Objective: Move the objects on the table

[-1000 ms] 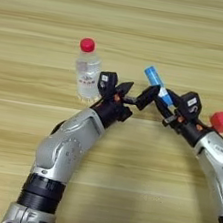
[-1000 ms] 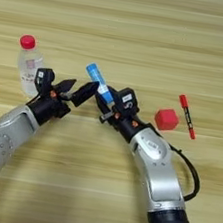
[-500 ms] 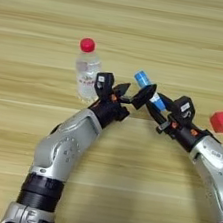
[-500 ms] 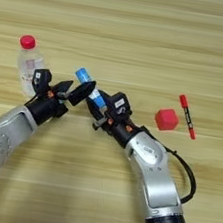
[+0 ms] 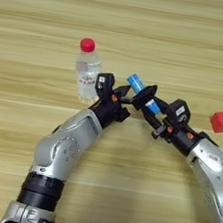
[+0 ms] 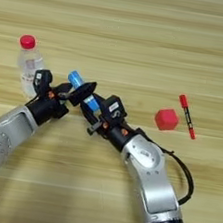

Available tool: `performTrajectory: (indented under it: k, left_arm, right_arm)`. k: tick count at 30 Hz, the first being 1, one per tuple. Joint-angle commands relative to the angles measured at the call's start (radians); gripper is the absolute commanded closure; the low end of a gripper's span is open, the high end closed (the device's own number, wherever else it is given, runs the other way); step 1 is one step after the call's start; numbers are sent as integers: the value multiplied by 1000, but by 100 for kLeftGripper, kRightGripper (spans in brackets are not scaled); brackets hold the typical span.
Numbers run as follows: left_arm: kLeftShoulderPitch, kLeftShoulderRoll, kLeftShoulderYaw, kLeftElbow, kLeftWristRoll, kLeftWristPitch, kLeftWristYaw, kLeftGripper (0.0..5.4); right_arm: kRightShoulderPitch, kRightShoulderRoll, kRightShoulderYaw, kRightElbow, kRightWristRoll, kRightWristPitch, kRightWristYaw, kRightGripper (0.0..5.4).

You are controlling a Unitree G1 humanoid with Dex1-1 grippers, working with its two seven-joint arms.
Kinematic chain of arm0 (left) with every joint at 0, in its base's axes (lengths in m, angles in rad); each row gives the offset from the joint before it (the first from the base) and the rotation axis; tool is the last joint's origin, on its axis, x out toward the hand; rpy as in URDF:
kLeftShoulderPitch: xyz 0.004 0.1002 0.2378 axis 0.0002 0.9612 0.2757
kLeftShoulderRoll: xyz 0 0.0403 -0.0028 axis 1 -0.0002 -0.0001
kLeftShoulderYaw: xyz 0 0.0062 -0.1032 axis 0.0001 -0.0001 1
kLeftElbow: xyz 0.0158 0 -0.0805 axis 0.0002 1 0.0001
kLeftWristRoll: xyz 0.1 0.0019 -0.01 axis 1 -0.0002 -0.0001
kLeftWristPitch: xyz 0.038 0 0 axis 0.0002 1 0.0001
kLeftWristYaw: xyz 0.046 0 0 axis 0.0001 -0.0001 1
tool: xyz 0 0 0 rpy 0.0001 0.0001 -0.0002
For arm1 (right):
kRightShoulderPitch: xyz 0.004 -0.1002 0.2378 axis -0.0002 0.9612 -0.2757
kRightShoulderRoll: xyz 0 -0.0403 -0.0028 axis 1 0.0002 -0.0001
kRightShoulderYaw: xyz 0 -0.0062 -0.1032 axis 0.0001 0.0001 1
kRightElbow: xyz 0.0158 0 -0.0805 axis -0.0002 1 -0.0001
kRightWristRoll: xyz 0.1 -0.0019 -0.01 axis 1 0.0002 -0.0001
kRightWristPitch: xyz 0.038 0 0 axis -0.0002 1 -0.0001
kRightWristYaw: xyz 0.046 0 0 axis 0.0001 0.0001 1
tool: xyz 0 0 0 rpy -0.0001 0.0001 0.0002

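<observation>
two robot arms meet over the middle of the wooden table [image 5: 146,28]. the right gripper [image 5: 148,101] has its black fingers clamped around a blue tube [image 5: 142,93], holding it tilted, its upper end pointing up and to the left. the left gripper [image 5: 119,98] sits right at the tube's upper end with its fingers spread apart, gripping nothing. a clear plastic bottle with a red cap [image 5: 87,69] stands upright just behind the left gripper. a small red cube [image 6: 166,119] rests on the table to the right, with a red-and-black marker [image 6: 186,115] lying just beside it.
</observation>
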Motion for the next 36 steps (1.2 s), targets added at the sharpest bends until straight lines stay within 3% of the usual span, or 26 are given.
performTrajectory:
  k: [1, 3, 25, 36]
  left_arm:
    - [-9, -62, -4, -11, -18, 22, 15, 0]
    - [-9, -61, -4, -11, -21, 21, 17, 0]
    - [-4, -67, 12, -18, -52, 6, 12, 259]
    - [-2, -60, 11, -21, -66, 6, 20, 358]
  right_arm:
    - [5, -3, 7, -42, -2, 21, 0, 398]
    - [6, -3, 9, -48, -2, 24, 0, 398]
    - [-6, -10, 0, 7, -24, 6, -14, 398]
    - [-5, -8, 1, -3, -28, 7, -16, 398]
